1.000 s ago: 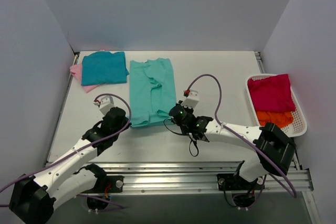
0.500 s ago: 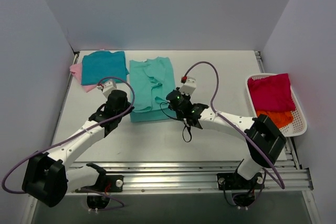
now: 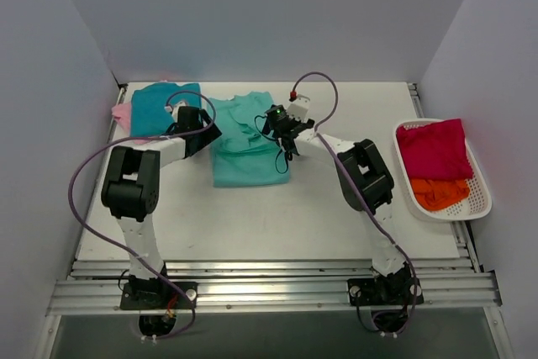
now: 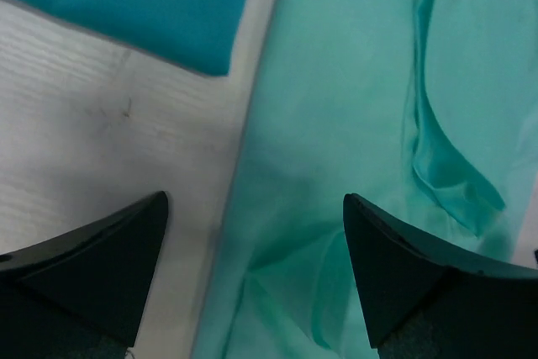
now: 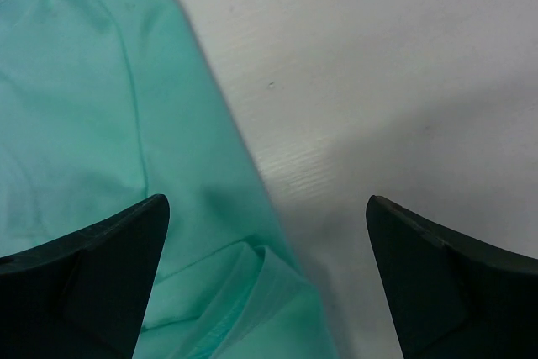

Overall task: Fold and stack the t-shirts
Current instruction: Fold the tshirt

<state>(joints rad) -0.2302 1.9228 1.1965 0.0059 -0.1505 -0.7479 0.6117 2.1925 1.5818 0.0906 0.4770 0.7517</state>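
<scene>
Two grippers hover over the mint-green soft cloth t-shirt (image 3: 244,153), which lies doubled over toward twelve o'clock on the white table (image 3: 319,208). The left gripper (image 3: 208,129) is at its nine o'clock edge and the right gripper (image 3: 273,128) at its three o'clock edge, jaws apart and empty. The fold looks laid. Next, probably, comes fresh grips on both edges to stack it on the darker teal folded t-shirt (image 3: 164,108) at ten o'clock. The pink t-shirt (image 3: 123,113) beneath shows only a corner, and the orange t-shirt (image 3: 439,192) lies half hidden under the crimson t-shirt (image 3: 433,147) in the white slotted plastic basket (image 3: 483,199) at three o'clock.

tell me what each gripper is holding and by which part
Nothing is held: the left gripper and right gripper both stand open over the mint t-shirt.
</scene>
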